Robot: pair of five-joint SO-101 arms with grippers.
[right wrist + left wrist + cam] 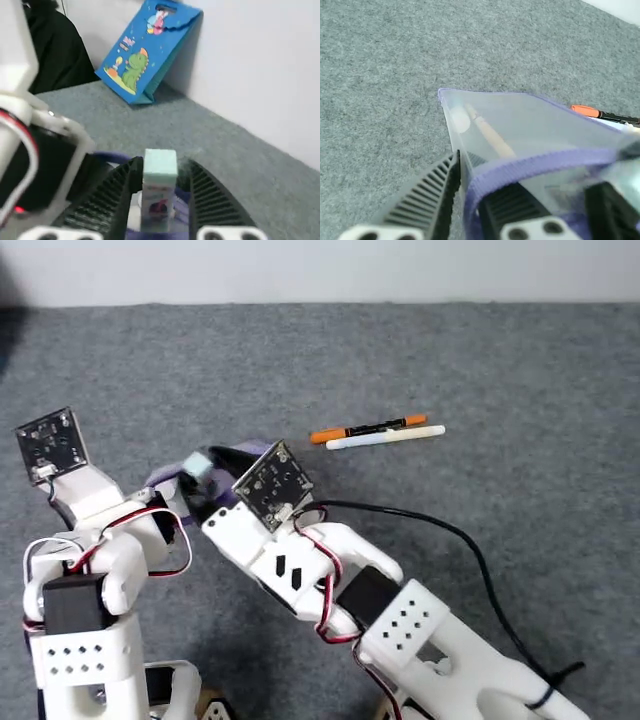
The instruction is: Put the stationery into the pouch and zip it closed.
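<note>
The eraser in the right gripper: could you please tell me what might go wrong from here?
The eraser, clamped in the right gripper, hangs at the pouch mouth; released off-centre, it may drop outside. The left gripper pinches the pouch's purple rim, which could slip and close the opening.

This looks like a small robotics test bench in an ordinary room rather than a fitted lab; the work surface is grey felt-like matting point(540, 360) running back to a plain white wall point(260, 60). A white plastic arm point(85, 580) and a second arm point(400, 625) beside it carry bare circuit boards point(50, 443), loose wires point(70, 550) and a black cable point(480, 555); a blue dinosaur gift bag point(145, 50) leaning on the wall beside dark cloth point(50, 50) suggests a home or office.
</note>
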